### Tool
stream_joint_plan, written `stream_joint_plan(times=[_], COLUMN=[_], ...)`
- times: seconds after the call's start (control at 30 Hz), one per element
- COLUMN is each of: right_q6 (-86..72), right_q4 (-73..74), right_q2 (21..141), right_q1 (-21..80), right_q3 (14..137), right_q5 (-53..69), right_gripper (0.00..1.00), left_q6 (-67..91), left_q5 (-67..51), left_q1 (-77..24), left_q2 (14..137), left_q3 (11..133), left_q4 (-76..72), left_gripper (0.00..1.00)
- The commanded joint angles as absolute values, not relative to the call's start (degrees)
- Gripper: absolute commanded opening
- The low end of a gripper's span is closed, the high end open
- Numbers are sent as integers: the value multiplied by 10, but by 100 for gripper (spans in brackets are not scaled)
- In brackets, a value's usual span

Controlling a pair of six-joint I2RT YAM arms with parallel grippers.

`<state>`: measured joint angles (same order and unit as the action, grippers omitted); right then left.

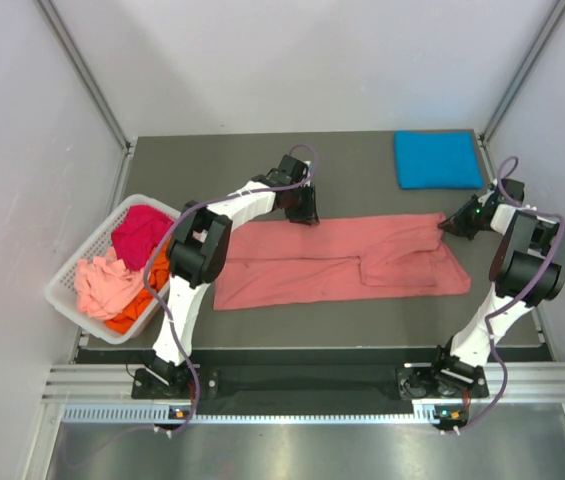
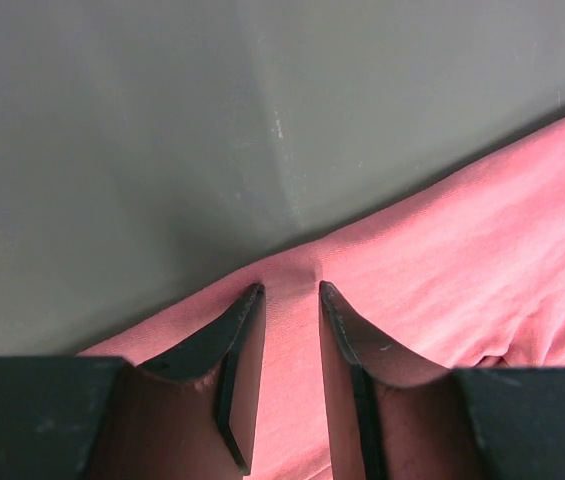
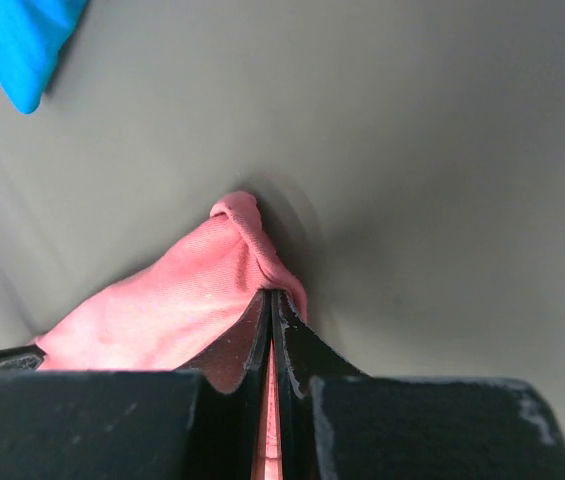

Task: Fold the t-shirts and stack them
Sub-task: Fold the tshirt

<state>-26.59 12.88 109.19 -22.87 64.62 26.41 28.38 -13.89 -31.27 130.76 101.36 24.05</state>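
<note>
Lying spread: salmon-pink shirt (image 1: 332, 262), stretched left to right across the middle of the dark surface (image 1: 362, 170); a long crease runs along it and a flap lies doubled over toward its right end; the near edge is uneven, the far edge almost straight
Left arm: bent over the shirt from the near left; left gripper (image 1: 302, 205) sits at the far long edge, somewhat left of that edge's middle
Left jaws: spread a little, with a clear gap between them (image 2: 290, 290); both tips come down on the far hem, just where pink cloth meets bare surface; cloth shows flat in the gap, slightly puckered at the hem; nothing is seen clamped
Right arm: stands at the near right and folds back toward the shirt's right end; right gripper (image 1: 449, 225) touches the far right corner of the cloth
Right jaws: pressed together (image 3: 270, 292), pinching the salmon-pink shirt at that corner; the cloth bunches into a small rolled nub just ahead of the tips and drapes away to the left
Blue shirt (image 1: 438, 159): folded into a neat rectangle at the far right corner of the surface; apart from the salmon-pink shirt, near the right gripper; one corner of it (image 3: 22, 45) shows at the upper left of the right wrist view
Basket (image 1: 80, 250): white, slatted, set askew at the left edge of the surface, well apart from both grippers
Inside the basket: magenta shirt (image 1: 142, 232) crumpled at the far end; pale pink shirt (image 1: 100, 283) heaped at the near left; orange shirt (image 1: 144, 300) beneath and beside them
</note>
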Motion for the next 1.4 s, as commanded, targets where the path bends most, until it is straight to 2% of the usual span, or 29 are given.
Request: stream_joint_plan(times=[0.0,0.07,0.17,0.2,0.3,0.4,0.63,0.77,0.97,1.37], right_q6=[-236,-227,-233,-248,-273,-273,-301,-317,-344,-367], right_q4=[135,167,213,230,313,363,404,396,362,353], right_q2=[1092,1069,1017,1004,957,908,814,776,770,762], right_q1=[-218,-210,-197,-195,-188,-187,-179,-174,-168,-166], right_q3=[668,681,698,700,701,673,567,508,458,430], right_q5=[207,206,186,177,110,62,51,57,97,84], right_gripper=[0,2,12,19,28,31,32,32,31,31], left_q6=[268,267,264,262,265,269,304,344,374,404], left_q5=[-98,-102,-107,-107,-112,-128,-178,-213,-223,-198], left_q1=[-316,-316,-316,-316,-318,-323,-367,-413,-465,-503], left_q2=[1342,1331,1304,1293,1253,1211,1124,1090,1106,1156], left_q3=[1001,1019,1054,1061,1072,1053,927,843,814,816], left_q4=[277,293,322,327,341,339,277,191,141,101], left_gripper=[34,35,38,40,42,44,46,45,44,44])
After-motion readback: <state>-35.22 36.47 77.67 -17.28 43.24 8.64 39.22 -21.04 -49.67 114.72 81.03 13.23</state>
